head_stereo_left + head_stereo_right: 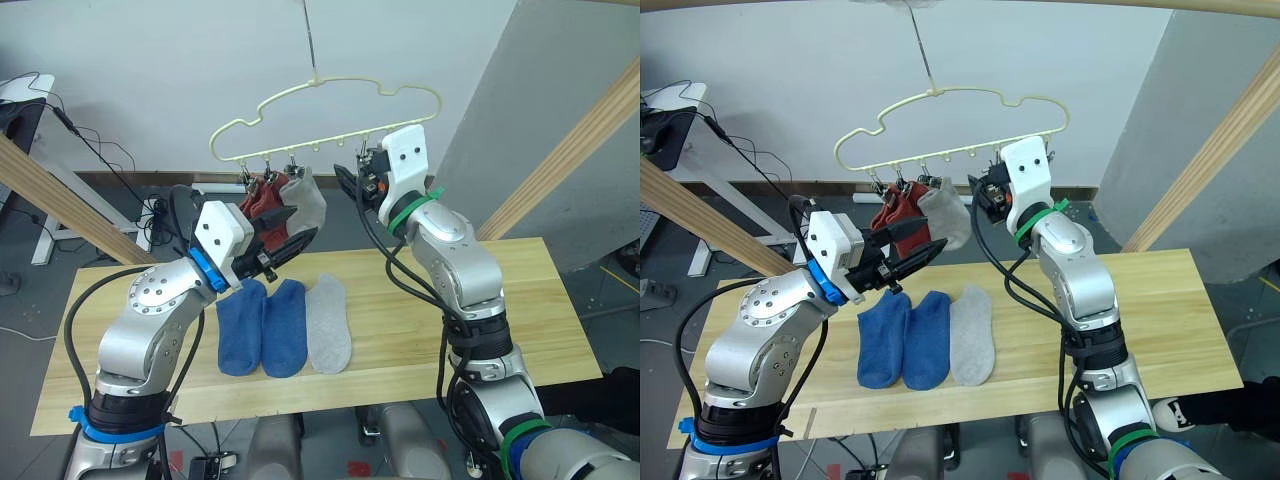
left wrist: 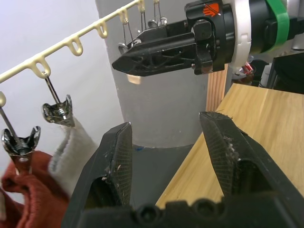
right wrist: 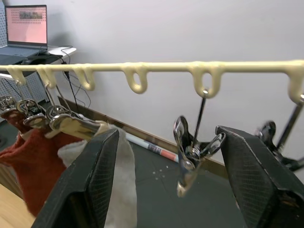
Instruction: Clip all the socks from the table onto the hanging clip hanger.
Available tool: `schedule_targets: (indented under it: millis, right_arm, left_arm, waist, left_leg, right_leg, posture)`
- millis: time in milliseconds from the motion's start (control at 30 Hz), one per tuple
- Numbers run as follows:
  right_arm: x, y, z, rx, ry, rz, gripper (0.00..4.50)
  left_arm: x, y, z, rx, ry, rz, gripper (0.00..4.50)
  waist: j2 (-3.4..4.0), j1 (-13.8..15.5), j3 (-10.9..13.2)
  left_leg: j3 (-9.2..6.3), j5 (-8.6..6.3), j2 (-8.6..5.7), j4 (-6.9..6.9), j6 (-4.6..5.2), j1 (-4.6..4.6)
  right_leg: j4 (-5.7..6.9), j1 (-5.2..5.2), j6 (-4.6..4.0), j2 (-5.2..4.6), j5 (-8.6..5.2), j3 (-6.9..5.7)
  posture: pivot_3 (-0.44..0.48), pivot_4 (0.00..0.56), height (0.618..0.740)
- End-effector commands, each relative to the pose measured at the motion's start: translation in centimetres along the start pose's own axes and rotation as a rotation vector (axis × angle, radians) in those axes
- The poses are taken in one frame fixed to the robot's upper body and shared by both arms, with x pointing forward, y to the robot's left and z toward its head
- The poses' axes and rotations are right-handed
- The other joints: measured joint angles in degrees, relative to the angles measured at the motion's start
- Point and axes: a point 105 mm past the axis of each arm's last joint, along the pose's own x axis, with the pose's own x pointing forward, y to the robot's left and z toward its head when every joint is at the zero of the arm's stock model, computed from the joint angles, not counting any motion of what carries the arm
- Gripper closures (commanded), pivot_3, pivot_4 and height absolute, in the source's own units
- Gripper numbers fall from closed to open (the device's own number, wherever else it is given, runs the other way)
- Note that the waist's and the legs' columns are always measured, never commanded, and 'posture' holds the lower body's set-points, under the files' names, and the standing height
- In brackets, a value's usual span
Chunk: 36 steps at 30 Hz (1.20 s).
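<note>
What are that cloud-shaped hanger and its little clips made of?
The clip hanger looks like thin wire with a smooth pale yellow coating, probably plastic or paint. The clips look like bare shiny metal, since they reflect light like a mirror.

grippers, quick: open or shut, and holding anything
Left gripper: open, empty, raised near the socks hanging on the clip hanger.
Right gripper: open, empty, with a free metal clip between its fingers.
</note>
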Motion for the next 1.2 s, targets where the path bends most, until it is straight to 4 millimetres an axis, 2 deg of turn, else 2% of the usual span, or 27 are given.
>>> schedule_targets:
  millis: [33,900,1000,1100,1133,1167,1200]
  right_arm:
    - [0.2,0.7,1.6,-0.005,-0.066,0.022,1.13]
    - [1.4,1.1,2.1,0.028,-0.115,0.025,1.13]
    - [1.5,1.1,2.2,0.029,-0.118,0.021,1.70]
    - [1.6,1.0,2.2,0.032,-0.120,0.017,2.67]
    - [1.7,0.9,2.2,0.032,-0.120,0.016,3.14]
    - [1.7,0.9,2.1,0.033,-0.121,0.016,3.29]
    - [1.7,0.9,2.1,0.032,-0.121,0.015,3.68]
  left_arm:
    - [-0.1,-0.1,0.4,0.024,-0.024,-0.005,1.99]
    - [0.4,-0.6,0.7,0.024,-0.034,-0.007,1.99]
    - [0.5,-0.6,0.7,0.023,-0.034,-0.006,1.99]
    - [0.6,-0.7,0.7,0.021,-0.034,-0.006,1.99]
    - [0.6,-0.7,0.7,0.021,-0.034,-0.006,1.99]
    - [0.6,-0.8,0.7,0.021,-0.033,-0.005,1.99]
    - [0.6,-0.8,0.7,0.020,-0.033,-0.005,1.99]
  waist:
    - [0.00,0.0,0.0]
    - [0.00,0.0,0.0]
    - [0.00,0.1,0.0]
    - [0.00,0.1,0.0]
    - [0.00,0.1,0.0]
    - [0.00,0.1,0.0]
    - [0.00,0.1,0.0]
  left_leg:
    - [0.00,0.00,0.00,0.00,0.00,0.00]
    - [-0.01,-0.01,0.01,0.01,0.01,0.00]
    - [-0.01,-0.01,0.01,0.01,0.01,0.00]
    - [-0.01,0.00,0.01,0.01,0.00,0.00]
    - [-0.01,0.01,0.01,0.01,-0.01,0.00]
    - [-0.01,0.00,0.01,0.01,0.00,0.00]
    - [-0.01,0.00,0.01,0.01,0.00,0.00]
  right_leg:
    - [0.00,0.00,0.00,0.00,0.00,0.00]
    - [0.02,0.00,-0.01,0.00,0.01,-0.01]
    - [0.02,0.00,-0.01,-0.01,0.01,-0.01]
    - [0.02,0.00,-0.01,-0.01,0.01,-0.01]
    - [0.02,0.00,-0.01,-0.01,0.01,-0.01]
    - [0.02,0.00,-0.01,-0.01,0.01,-0.01]
    - [0.03,0.00,-0.01,-0.01,0.01,-0.01]
  posture:
    - [-0.129,0.275,0.740]
    - [-0.110,0.273,0.740]
    - [-0.110,0.273,0.740]
    - [-0.110,0.273,0.740]
    - [-0.110,0.273,0.740]
    - [-0.110,0.273,0.740]
    - [-0.110,0.273,0.740]
